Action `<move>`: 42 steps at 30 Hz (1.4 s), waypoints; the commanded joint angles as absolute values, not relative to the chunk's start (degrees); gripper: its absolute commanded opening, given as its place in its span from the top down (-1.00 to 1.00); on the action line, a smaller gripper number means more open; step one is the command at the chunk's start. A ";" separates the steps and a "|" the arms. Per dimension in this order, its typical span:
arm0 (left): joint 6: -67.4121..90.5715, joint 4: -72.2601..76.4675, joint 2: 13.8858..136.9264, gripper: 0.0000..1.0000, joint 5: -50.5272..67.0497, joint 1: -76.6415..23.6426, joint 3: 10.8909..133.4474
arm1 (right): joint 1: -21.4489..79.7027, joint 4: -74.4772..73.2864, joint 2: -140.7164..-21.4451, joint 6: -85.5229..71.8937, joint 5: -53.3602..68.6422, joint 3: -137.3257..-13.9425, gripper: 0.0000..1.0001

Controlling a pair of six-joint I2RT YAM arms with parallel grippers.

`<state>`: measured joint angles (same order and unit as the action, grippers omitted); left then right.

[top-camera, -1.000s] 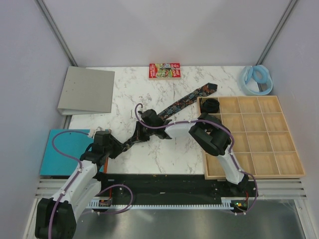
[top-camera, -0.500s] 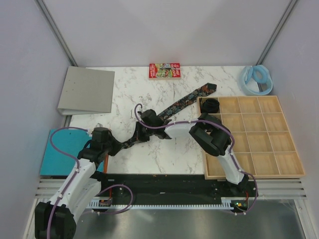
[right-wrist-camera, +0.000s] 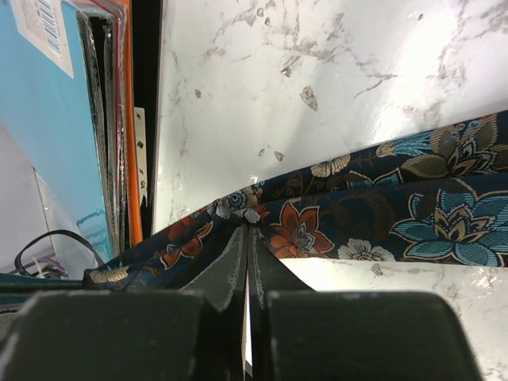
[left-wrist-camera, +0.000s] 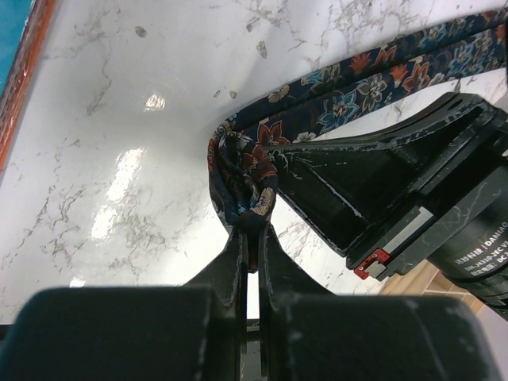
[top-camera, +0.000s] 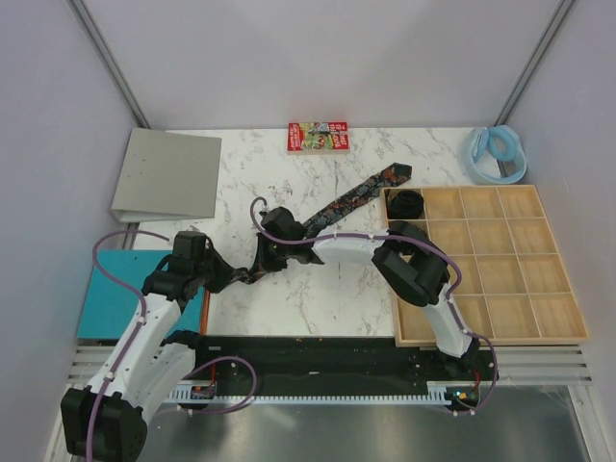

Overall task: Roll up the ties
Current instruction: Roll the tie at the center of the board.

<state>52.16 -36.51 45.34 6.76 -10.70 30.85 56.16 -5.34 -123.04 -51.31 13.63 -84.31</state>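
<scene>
Two ties are in my views. The long tie (top-camera: 358, 194) lies stretched on the marble counter (top-camera: 318, 298), its broad end just beside the far left corner of the wooden tray (top-camera: 500, 338). From there it runs on a slant toward the near left, where both arms meet it. The rolled tie (top-camera: 406, 203) sits as a dark coil in the tray's far left compartment.

At the narrow end of the long tie, the left tool (left-wrist-camera: 250, 242) has its fingers pressed together on a small bunched fold of the floral fabric. The fold stands up from the counter right at the tips. The right tool (right-wrist-camera: 247, 238) is just beside it, a little farther up the strip. Its fingers are also pressed together, pinching the near edge of the same tie, where the cloth looks doubled into two bands side by side. In the left wrist view, the right tool's black body fills the right side, close against the fabric.

Farther out, a red printed box (top-camera: 317, 137) lies at the far edge of the counter. A pale blue ring (top-camera: 496, 154) lies at the far right corner, beyond the tray. A grey binder (top-camera: 168, 173) lies at the far left, and a teal folder (top-camera: 106, 289) lies off the counter's near left side, beside my left arm.
</scene>
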 commanded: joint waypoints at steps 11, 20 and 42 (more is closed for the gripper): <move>48.52 -38.67 47.28 0.96 9.32 -10.64 32.96 | 56.69 -13.80 -121.73 -47.55 6.68 -91.58 0.98; 47.55 -38.67 50.27 0.96 7.91 -10.72 35.76 | 59.85 -13.89 -123.40 -49.04 6.68 -91.14 0.99; 46.58 -31.47 68.90 0.96 10.81 -12.74 42.10 | 55.72 -12.04 -124.28 -47.64 9.67 -88.51 0.97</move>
<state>48.60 -34.57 66.11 10.15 -11.44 38.68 56.71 -13.82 -123.85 -48.36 8.25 -89.21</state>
